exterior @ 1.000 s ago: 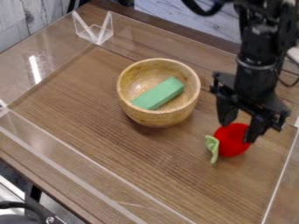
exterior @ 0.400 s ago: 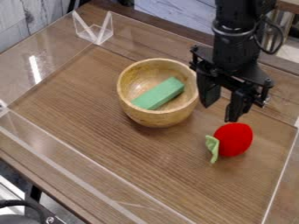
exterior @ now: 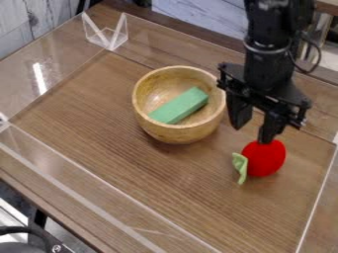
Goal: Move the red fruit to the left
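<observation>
The red fruit lies on the wooden table at the right, its green leaves turned toward the left front. My gripper hangs just above and slightly behind it, pointing straight down. Its black fingers stand apart with nothing between them, clear of the fruit.
A wooden bowl holding a green block sits left of the gripper, near the table's middle. Clear plastic walls fence the table; the right one runs close to the fruit. A clear stand is at the back left.
The gripper, which stood low around the red fruit, has let go and risen off it. The fruit stays where it was.
</observation>
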`<state>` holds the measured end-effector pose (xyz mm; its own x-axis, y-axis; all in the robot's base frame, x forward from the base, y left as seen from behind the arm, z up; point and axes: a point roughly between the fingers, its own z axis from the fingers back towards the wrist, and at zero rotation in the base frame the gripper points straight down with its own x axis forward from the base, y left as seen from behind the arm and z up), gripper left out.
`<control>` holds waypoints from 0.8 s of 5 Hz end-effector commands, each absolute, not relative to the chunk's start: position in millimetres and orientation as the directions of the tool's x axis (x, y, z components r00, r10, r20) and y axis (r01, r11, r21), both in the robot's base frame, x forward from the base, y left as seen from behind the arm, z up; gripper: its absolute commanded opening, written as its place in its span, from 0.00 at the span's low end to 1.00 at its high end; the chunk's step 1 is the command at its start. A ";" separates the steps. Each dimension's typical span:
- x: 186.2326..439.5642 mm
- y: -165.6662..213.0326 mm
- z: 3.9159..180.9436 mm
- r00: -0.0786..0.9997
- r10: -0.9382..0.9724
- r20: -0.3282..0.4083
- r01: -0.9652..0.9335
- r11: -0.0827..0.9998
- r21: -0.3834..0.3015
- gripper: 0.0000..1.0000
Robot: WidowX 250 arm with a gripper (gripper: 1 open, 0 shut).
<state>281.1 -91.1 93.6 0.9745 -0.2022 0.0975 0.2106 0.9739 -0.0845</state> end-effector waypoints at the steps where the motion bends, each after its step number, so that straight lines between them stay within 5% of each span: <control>1: 279.2 -93.4 106.0 0.974 -0.167 0.151 0.182 0.979 -0.089 0.00; 4: 270.0 -65.8 114.3 0.975 -0.129 0.181 0.149 0.984 -0.102 0.00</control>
<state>265.6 -65.7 100.9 0.9832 -0.1282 0.1302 0.1416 0.9849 -0.0994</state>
